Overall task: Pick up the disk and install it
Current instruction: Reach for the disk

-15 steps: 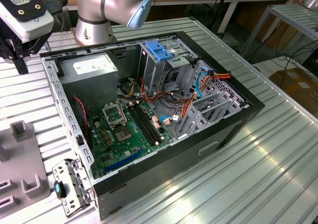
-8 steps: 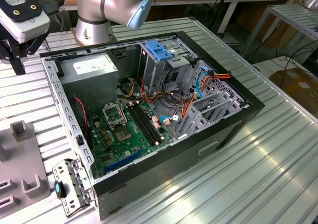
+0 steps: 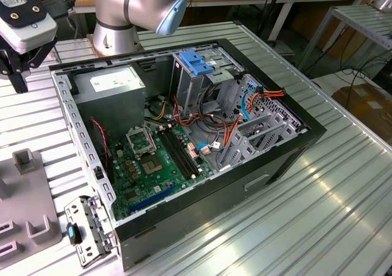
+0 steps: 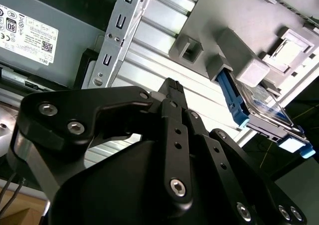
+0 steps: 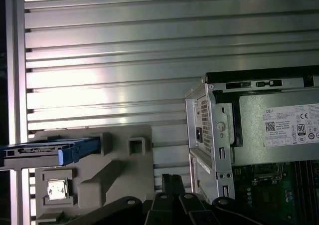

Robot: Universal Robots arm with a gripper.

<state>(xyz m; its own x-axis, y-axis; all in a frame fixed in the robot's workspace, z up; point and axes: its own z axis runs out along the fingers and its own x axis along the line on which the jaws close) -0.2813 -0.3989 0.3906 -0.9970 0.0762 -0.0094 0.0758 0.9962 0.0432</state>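
Note:
The disk (image 5: 45,151) stands on edge in a slot of a grey holder block (image 5: 117,172), its blue side rail showing. In the second wrist view the disk (image 4: 261,110) is seen with its blue rail and pale label, lodged in the same holder (image 4: 234,40). My gripper (image 4: 171,85) hangs above the ribbed table between the holder and the open computer case, apart from the disk. Its black fingers are shut with nothing between them. In the exterior view the gripper (image 3: 20,80) is at the far left, above the holder (image 3: 27,190).
The open computer case (image 3: 288,160) lies on the ribbed metal table (image 3: 331,215). Inside are a green motherboard (image 3: 153,166), a grey power supply box (image 3: 113,83) and a metal cage with a blue top (image 3: 199,65). Loose cables cross the middle. The arm's base (image 3: 116,19) stands behind the case.

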